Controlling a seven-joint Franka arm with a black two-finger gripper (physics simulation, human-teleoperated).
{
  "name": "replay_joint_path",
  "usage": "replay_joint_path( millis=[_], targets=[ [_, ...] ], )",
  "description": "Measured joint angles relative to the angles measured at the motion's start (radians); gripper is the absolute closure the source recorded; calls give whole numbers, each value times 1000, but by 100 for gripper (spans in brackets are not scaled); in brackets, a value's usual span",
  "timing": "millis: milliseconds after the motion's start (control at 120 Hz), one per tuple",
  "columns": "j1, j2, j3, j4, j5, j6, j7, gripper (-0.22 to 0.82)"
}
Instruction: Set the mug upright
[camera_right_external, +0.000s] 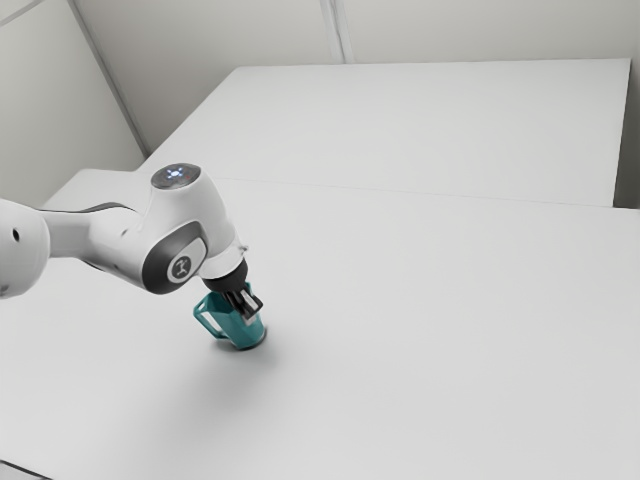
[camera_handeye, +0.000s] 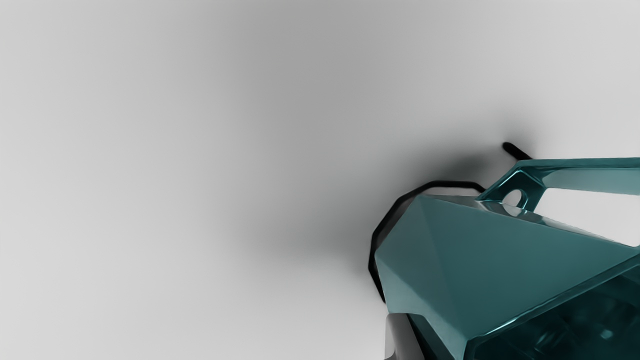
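One teal mug (camera_right_external: 240, 330) is on the white table (camera_right_external: 420, 320), beneath my claw (camera_right_external: 248, 308), with its dark base edge low at the table and its open rim up by the claw. From here the mug's body looks slanted, but I can't tell whether the base sits fully flat. Its handle (camera_right_external: 208, 315) sticks out toward the exterior view's left, on the arm's side, so that flank is the tight one. I can't tell whether the claw is released or grasping the mug. For moving, I've a broad stretch of table toward the exterior view's right. Beyond a thin seam, another white surface (camera_right_external: 430, 125) runs back toward the wall (camera_right_external: 480, 25), its side edge well apart from the mug.
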Motion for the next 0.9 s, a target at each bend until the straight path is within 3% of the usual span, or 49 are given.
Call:
replay_joint_path(
  millis=[183, 333, 600, 900],
  targets=[
    [-1, -7, -1, 0, 9, -4, 0, 37],
    [-3, -54, -2, 0, 11, -13, 0, 18],
    [-9, -107, -16, 66, 6, -114, 0, 5],
    [-4, -27, -6, 428, 11, -378, 0, 1]
  ],
)
